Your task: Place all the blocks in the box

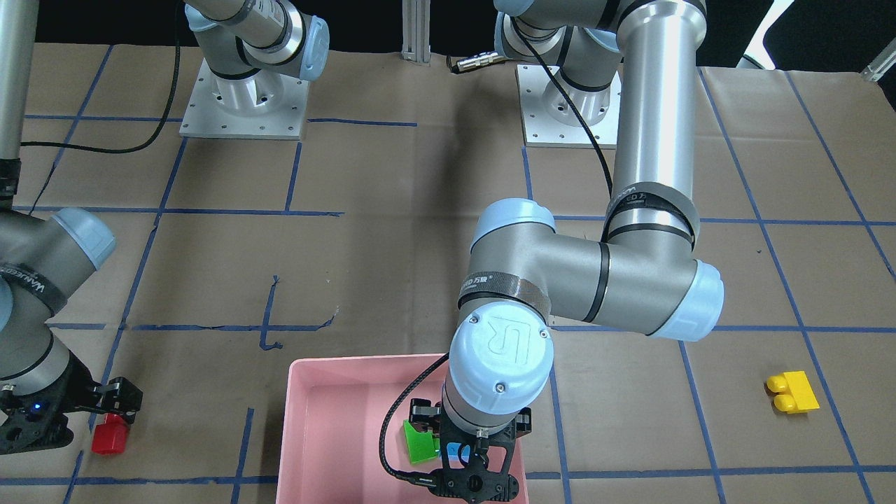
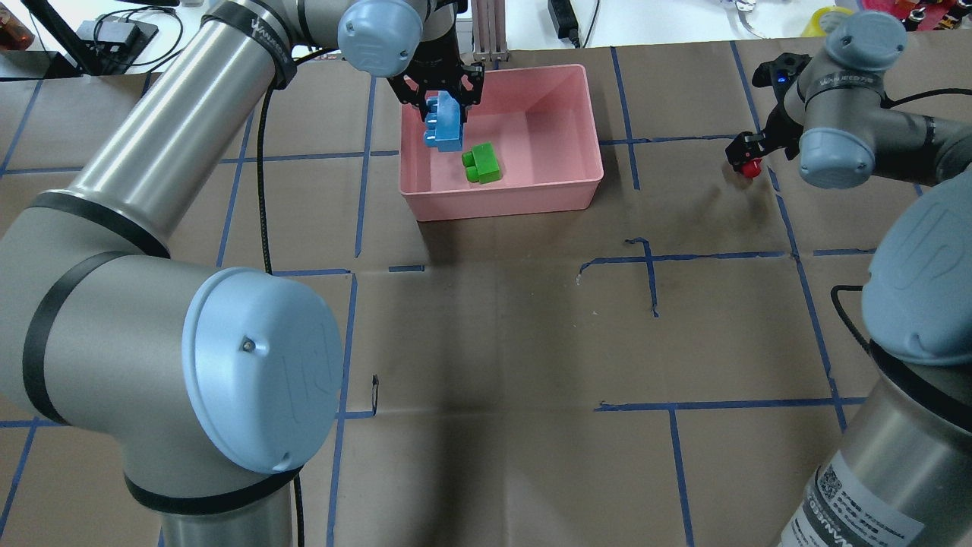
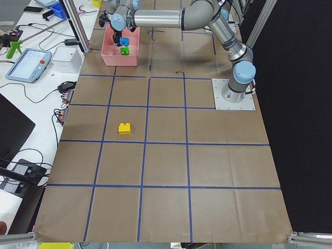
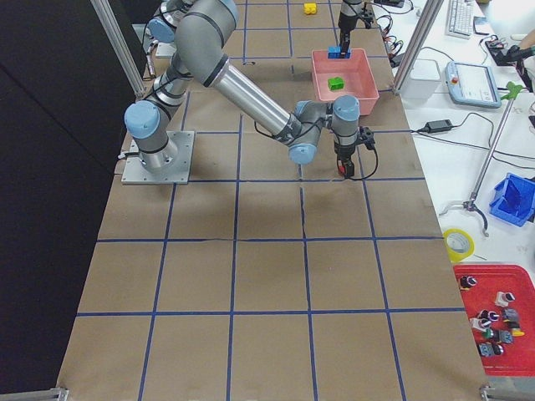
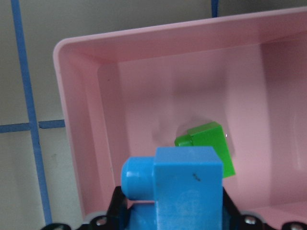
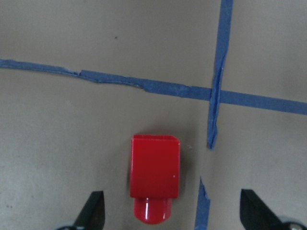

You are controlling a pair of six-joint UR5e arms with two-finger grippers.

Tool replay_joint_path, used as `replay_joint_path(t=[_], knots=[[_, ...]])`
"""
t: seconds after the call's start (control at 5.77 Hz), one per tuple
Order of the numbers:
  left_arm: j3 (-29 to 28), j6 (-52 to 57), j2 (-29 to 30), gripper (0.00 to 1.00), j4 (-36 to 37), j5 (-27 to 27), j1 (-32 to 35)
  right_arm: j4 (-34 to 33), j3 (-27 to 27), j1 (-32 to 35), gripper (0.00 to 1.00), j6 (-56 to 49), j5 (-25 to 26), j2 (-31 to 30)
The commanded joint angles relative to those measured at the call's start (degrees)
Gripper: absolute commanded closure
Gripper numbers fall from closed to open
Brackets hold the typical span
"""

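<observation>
My left gripper (image 2: 444, 99) is shut on the long blue block (image 2: 444, 125) and holds it above the left part of the pink box (image 2: 516, 199); the left wrist view shows the blue block (image 5: 187, 191) over the box floor. The green block (image 2: 483, 163) lies inside the box. The red block (image 6: 154, 175) lies on the table right of the box. My right gripper (image 6: 173, 211) is open just above it, with a fingertip on each side and clear of it. The yellow block (image 1: 792, 392) lies on the table far out on my left side.
Brown paper with blue tape lines covers the table. The two arm bases (image 1: 245, 98) are bolted at my edge of it. In the exterior left view, a white device (image 3: 66, 58) and a tablet (image 3: 28, 65) stand beyond the table edge near the box.
</observation>
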State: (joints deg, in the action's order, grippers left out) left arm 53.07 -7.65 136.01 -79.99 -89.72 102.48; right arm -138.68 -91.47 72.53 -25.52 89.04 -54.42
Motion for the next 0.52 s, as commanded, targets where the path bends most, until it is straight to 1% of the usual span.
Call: replay_joint_path(t=[0.0,0.17,0.35], knots=[[-0.1,-0.4,0.3,0.01,1.8,-0.2,0.2,-0.3,0.9,0.1,0.03,0.5,-0.4,1.0],[-0.8,-0.4,-0.9,0.0,1.9,-0.3,0.0,-0.4,0.9,0.5,0.04,0.6,-2.0,1.1],[-1.0,-0.5,-3.4,0.0,1.9,-0.2,-0.4,-0.4,0.9,0.8,0.05,0.6,-2.8,1.2]])
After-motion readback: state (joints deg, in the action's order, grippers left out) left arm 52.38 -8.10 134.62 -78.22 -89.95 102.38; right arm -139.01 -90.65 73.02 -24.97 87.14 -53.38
